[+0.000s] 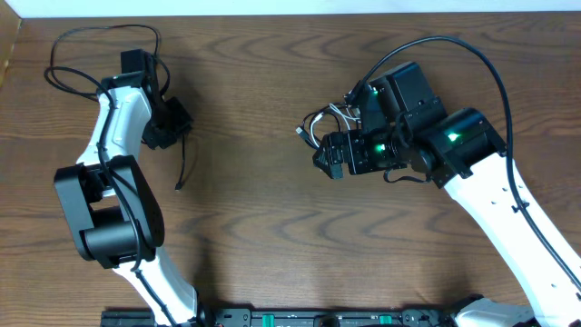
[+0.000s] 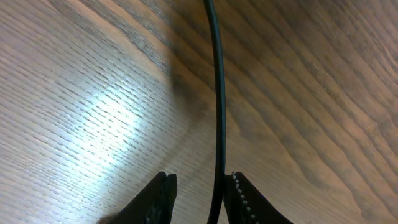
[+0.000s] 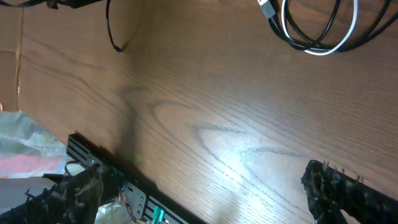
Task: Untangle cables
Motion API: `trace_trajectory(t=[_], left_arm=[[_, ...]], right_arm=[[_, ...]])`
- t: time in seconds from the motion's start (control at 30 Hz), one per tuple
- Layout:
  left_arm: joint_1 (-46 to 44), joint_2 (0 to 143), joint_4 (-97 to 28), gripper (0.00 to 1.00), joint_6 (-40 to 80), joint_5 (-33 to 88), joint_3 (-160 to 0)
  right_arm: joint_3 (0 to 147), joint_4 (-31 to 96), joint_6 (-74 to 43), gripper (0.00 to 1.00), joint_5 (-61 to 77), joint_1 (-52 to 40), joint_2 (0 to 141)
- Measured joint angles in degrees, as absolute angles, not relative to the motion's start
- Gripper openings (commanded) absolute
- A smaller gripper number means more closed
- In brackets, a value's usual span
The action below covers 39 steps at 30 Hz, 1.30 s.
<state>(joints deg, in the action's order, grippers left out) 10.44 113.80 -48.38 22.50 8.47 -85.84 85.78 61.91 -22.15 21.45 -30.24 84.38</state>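
**Black cable in the left gripper's narrow gap, coil half hidden by the right arm**

One black cable runs straight down the left wrist view and passes between the fingers of the left gripper. The jaws stand close together. The cable lies against the toothed finger on the picture's right side, but a strip of table shows between it and the other finger. No two-sided pinch can be seen. The bottom edge cuts off the lower parts of both fingers and the cable's near stretch. From overhead this cable comes out from under the gripper's black body and ends loose on the wood. The body hides the spot where cable and fingers meet.

The other cables lie as a coil near the right gripper, well apart from the left arm. Overhead, the right arm covers most of the coil, and only a few loops show at its left side. The right wrist view crops the coil at the top edge. There a white cable loops in touch with black loops, and a plug lies beside them. How many black cords it holds cannot be told. The right gripper's fingers are spread wide, with bare wood and part of a black rail between them.

A thin black loop lies behind the left arm. Whether it is arm wiring or a cord cannot be told.
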Motion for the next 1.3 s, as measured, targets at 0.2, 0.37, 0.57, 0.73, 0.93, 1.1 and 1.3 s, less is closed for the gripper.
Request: trace_trajectory(t=[0.2, 0.37, 0.57, 0.73, 0.93, 1.1, 1.3], left_arm=[[10.44, 113.80, -48.75, 0.31, 22.50, 9.15, -85.84], [10.44, 113.80, -49.52, 0.32, 22.50, 9.34, -85.84], [10.44, 113.80, -50.22, 0.37, 22.50, 9.89, -85.84], [10.44, 113.80, -50.35, 0.31, 22.50, 11.64, -85.84], [10.44, 113.80, -50.35, 0.24, 22.52, 12.62, -85.84], [10.44, 113.80, -50.33, 0.19, 22.50, 13.04, -85.84], [10.44, 113.80, -48.93, 0.08, 22.55, 13.26, -85.84]], right_arm=[[85.78, 61.89, -22.15, 0.99, 21.45, -30.24, 84.38], [85.78, 61.89, -22.15, 0.99, 21.45, -30.24, 84.38], [85.78, 61.73, -22.15, 0.99, 21.45, -30.24, 84.38], [85.78, 61.43, -22.15, 0.99, 21.45, -30.24, 84.38], [85.78, 61.45, -22.15, 0.99, 21.45, -30.24, 84.38], [85.78, 61.43, -22.15, 0.99, 21.45, -30.24, 84.38], [85.78, 61.41, -22.15, 0.99, 21.45, -30.24, 84.38]])
